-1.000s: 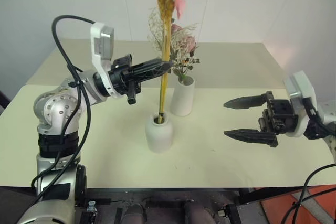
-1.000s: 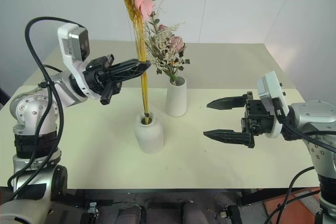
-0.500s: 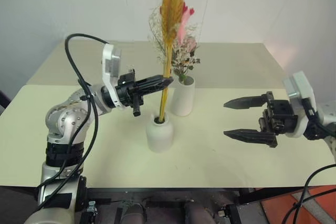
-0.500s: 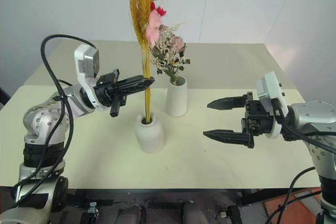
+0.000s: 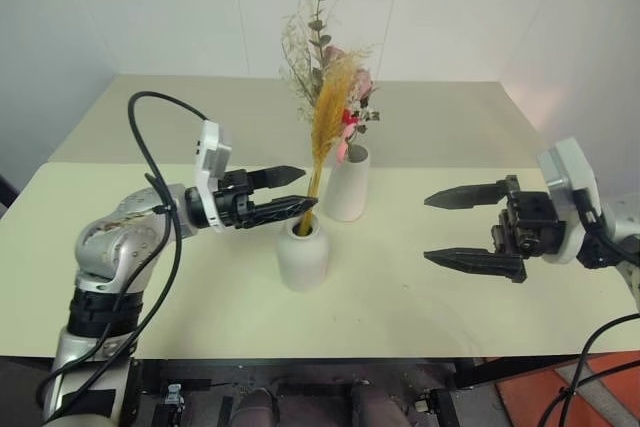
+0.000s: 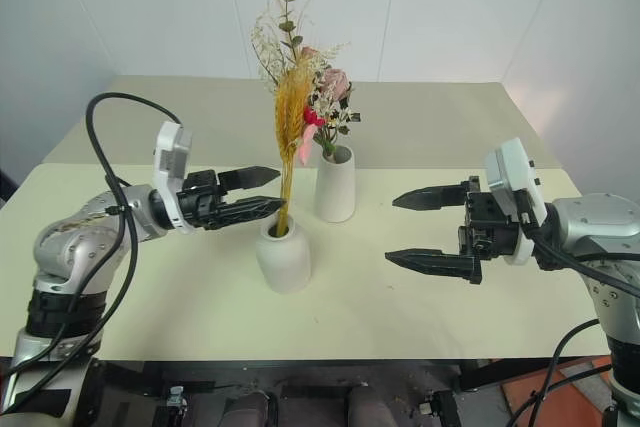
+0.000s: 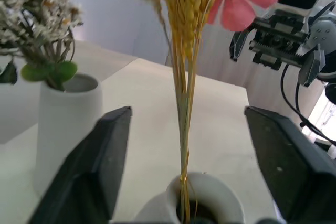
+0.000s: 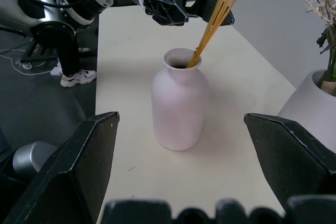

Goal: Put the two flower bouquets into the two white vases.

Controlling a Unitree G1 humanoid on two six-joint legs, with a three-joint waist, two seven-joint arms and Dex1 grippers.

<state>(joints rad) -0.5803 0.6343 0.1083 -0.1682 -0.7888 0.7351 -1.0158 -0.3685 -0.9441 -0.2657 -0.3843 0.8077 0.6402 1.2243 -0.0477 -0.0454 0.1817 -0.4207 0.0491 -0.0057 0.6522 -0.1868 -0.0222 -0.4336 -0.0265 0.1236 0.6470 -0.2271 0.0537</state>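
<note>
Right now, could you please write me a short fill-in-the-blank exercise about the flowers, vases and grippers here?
1. The golden-yellow plume stands in the ____ white vase.
2. The cream-and-pink bunch stands in the ____ white vase.
3. The left gripper has its fingers ____ on either side of the plume's stems.
4. The right gripper holds ____.

Missing words: shorter; taller; open; nothing

Nothing readable is showing anywhere: no lettering, labels, brand marks, numbers or signs are appearing on any surface in these views (every face is looking plain and unmarked).
</note>
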